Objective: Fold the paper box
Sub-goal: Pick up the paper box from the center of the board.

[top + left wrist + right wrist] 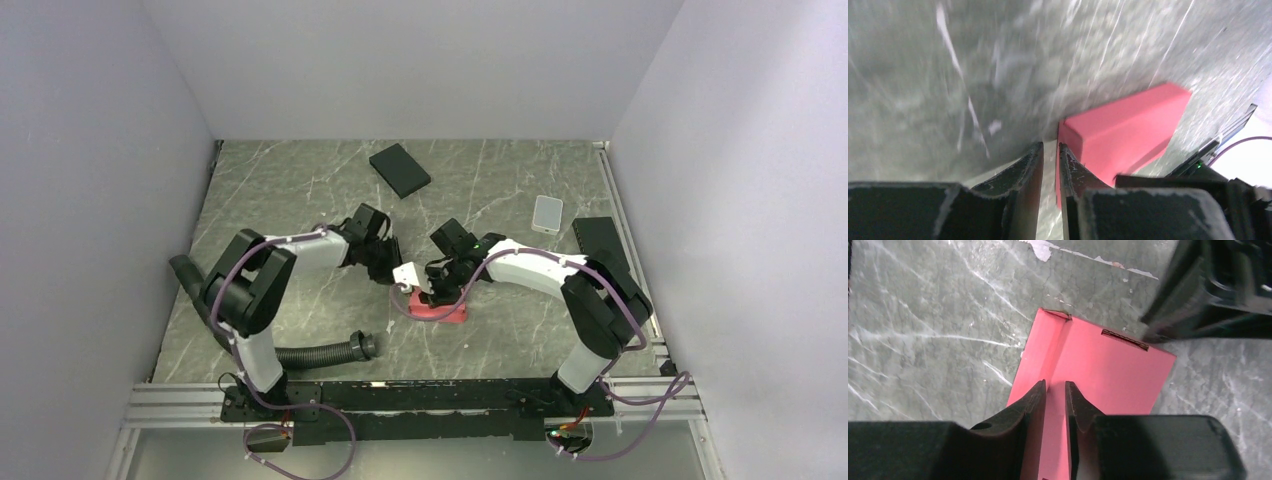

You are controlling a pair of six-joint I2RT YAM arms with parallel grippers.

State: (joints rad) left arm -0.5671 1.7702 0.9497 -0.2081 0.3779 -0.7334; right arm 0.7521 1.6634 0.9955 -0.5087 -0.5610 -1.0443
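The right gripper (1055,390) has its jaws almost together over the paper box (1108,365), with nothing pinched between them. The left gripper (1050,150) shows an equally narrow gap at the box's corner edge, but I cannot tell whether it clamps the card. The box lies on the grey marbled table (300,190), near its middle, between both arms. A black flat box (400,169) sits well behind, and a black ribbed hose (320,352) lies by the left arm's base.

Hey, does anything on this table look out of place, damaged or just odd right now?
A black corrugated hose lies loose at the near left of the tabletop, apart from the folding work. The right wrist view shows a chipped white patch in that surface. The paper box looks intact.
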